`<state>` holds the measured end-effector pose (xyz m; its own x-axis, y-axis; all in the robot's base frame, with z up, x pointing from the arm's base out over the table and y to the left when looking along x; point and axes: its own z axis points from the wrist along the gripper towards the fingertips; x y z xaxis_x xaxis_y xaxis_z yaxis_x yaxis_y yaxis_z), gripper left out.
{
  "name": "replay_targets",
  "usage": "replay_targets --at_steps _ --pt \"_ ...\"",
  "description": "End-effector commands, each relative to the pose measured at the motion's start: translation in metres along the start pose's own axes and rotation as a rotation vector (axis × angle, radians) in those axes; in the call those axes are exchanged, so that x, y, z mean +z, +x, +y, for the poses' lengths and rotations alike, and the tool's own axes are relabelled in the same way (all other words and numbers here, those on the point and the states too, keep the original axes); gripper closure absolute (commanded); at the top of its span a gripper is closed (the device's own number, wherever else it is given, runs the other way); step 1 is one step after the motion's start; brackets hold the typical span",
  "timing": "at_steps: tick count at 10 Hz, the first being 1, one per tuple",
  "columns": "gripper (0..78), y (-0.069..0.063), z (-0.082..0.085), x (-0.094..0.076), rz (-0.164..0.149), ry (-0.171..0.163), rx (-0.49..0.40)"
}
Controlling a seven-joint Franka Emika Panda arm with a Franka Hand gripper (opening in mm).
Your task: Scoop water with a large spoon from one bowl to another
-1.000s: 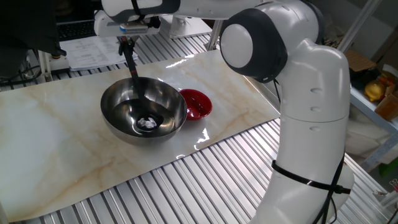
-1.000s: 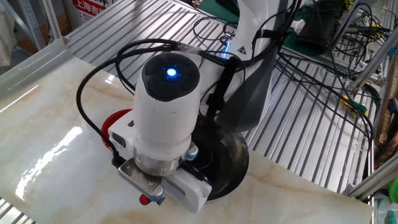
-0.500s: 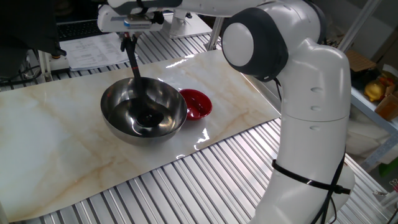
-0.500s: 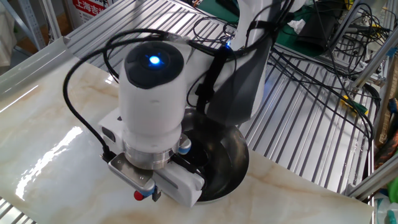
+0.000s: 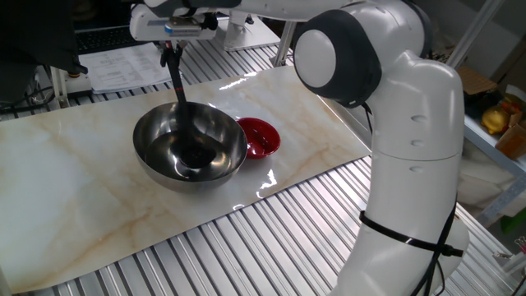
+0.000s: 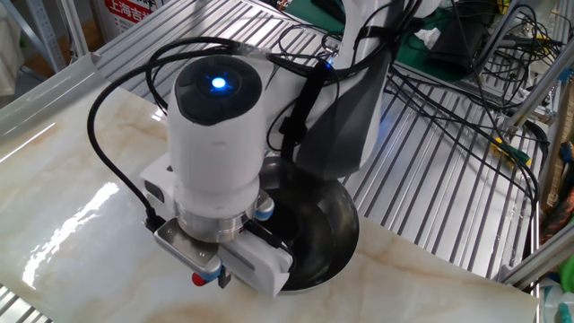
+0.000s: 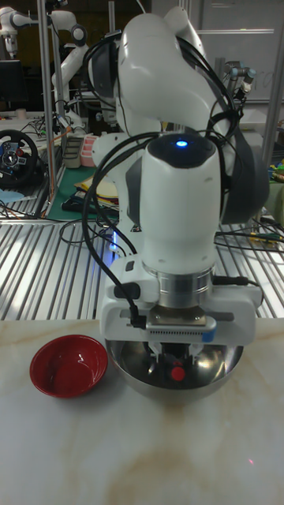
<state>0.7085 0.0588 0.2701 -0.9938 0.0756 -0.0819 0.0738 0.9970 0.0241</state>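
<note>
One fixed view: almost no change from half a second ago; the end effector sits at the same height, and the large spoon still hangs steeply into the steel bowl. Compared with a second ago the arm has risen and shifted slightly, and the bright patch seen then no longer shows in the dark scoop, which sits low inside near the bottom. Water not discernible, only reflections on the steel.

End effector is clamped on the spoon's handle top; the fingers look closed around it in this view, and the red mark shows under the wrist in the tall fixed view.

The other fixed view: wrist hides the bowl's left part, its right side and much of its inside show; wrist pose nearly the same as half a second ago.

Counts: one steel bowl, one red bowl, one spoon, one arm. Red bowl sits on the table just beside the steel bowl, rims nearly touching; contact unclear. In the tall view the red bowl lies left of the steel one.
</note>
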Motion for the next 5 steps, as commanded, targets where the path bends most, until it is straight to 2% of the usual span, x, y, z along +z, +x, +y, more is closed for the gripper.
replay_targets --at_steps 1,5 --pt "76.5 0.0007 -0.0060 -0.0189 -0.006 -0.007 0.013" --pt "76.5 0.0024 -0.0102 -0.0277 -0.009 -0.021 0.029"
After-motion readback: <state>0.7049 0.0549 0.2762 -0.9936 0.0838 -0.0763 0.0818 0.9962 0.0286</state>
